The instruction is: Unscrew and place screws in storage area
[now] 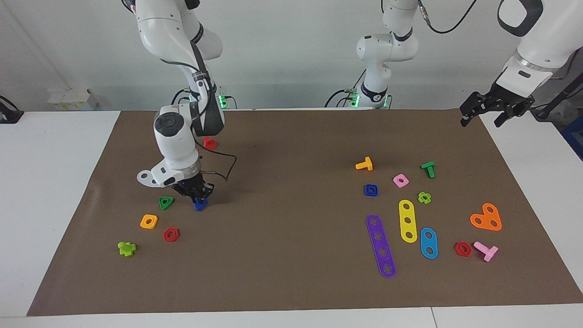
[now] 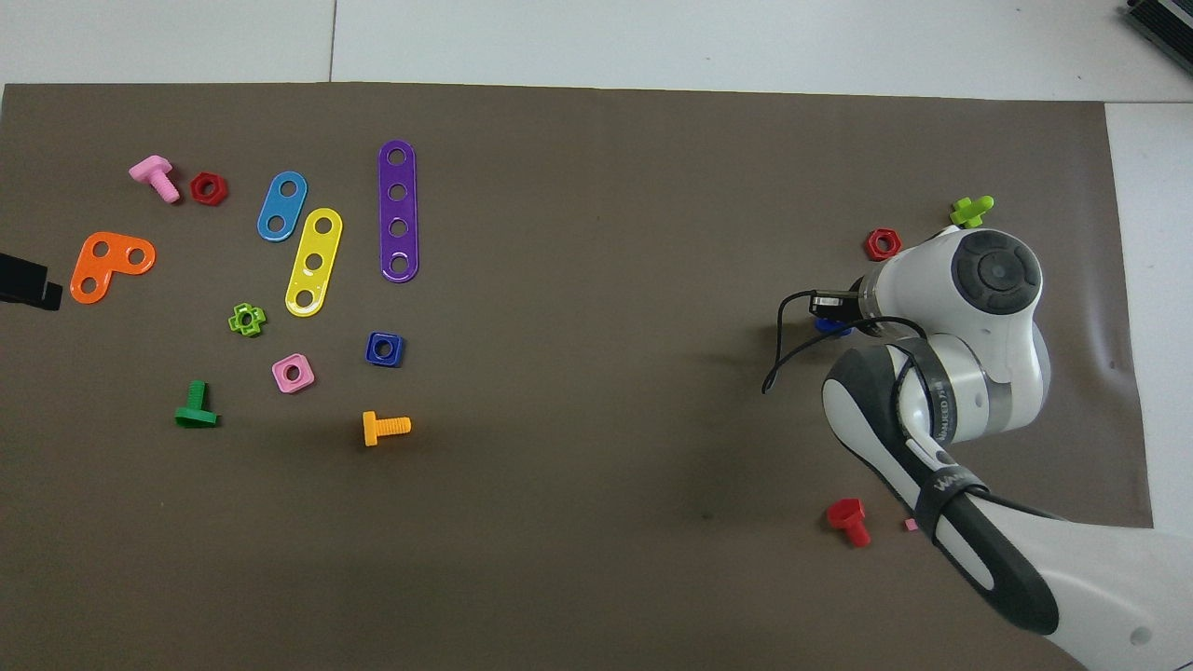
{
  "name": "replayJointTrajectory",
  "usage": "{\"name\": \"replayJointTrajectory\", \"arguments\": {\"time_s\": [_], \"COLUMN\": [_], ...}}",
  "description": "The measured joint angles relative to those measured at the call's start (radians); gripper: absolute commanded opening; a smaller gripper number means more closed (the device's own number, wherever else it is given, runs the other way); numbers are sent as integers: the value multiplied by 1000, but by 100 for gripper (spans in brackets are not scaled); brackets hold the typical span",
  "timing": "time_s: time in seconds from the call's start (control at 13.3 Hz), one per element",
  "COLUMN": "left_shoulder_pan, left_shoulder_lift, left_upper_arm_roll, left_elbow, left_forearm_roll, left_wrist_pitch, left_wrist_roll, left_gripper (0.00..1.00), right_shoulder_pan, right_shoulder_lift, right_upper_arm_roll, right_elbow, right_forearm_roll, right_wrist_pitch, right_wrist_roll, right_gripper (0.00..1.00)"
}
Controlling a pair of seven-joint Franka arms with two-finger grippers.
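My right gripper (image 1: pixel 199 199) is low over the brown mat (image 1: pixel 291 282) at the right arm's end of the table. Its fingers are shut on a small dark-blue screw (image 1: pixel 200 205), held at or just above the mat beside a green triangular nut (image 1: pixel 166 202). In the overhead view the wrist covers the gripper and only a bit of the blue screw (image 2: pixel 829 326) shows. My left gripper (image 1: pixel 483 119) waits, open and empty, raised over the mat's edge at the left arm's end; its tip (image 2: pixel 26 281) shows in the overhead view.
Near the right gripper lie an orange square nut (image 1: pixel 149 221), a red hex nut (image 1: pixel 171 234), a lime bolt (image 1: pixel 126 248) and a red bolt (image 1: pixel 209 143). At the left arm's end lie a blue square nut (image 1: pixel 370 190), coloured bolts, nuts and perforated strips (image 1: pixel 380 246).
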Motion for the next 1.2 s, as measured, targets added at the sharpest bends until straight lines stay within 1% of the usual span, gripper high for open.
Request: {"name": "replayJointTrajectory", "arguments": {"time_s": [0.15,0.22,0.45,0.6,0.82,1.05,1.2], "left_shoulder_pan": [-5,-10,-16,-18,-20,-21,-21], "left_shoulder_lift": [-2,-6,-22,-28,-34,-35,-35], "left_upper_arm_roll": [0,0,0,0,0,0,0], "left_elbow": [-7,-15,-56,-66,-70,-71,-71], "left_forearm_roll": [0,0,0,0,0,0,0], "left_wrist_pitch": [0,0,23,27,31,35,36], "left_wrist_roll": [0,0,0,0,0,0,0], "left_gripper": [100,100,100,100,100,100,100], "right_shoulder_pan": [-1,-2,-3,-5,-14,-41,-65], "right_shoulder_lift": [0,0,-11,-50,-137,-225,-260], "right_upper_arm_roll": [0,0,0,0,0,-2,-4], "right_elbow": [-1,0,22,57,136,205,285], "right_forearm_roll": [0,0,0,0,0,26,52], "right_wrist_pitch": [1,2,6,-40,-195,-347,-479], "right_wrist_roll": [-1,-1,-2,-3,-10,-83,-121], "right_gripper": [92,97,98,98,98,100,100]}}
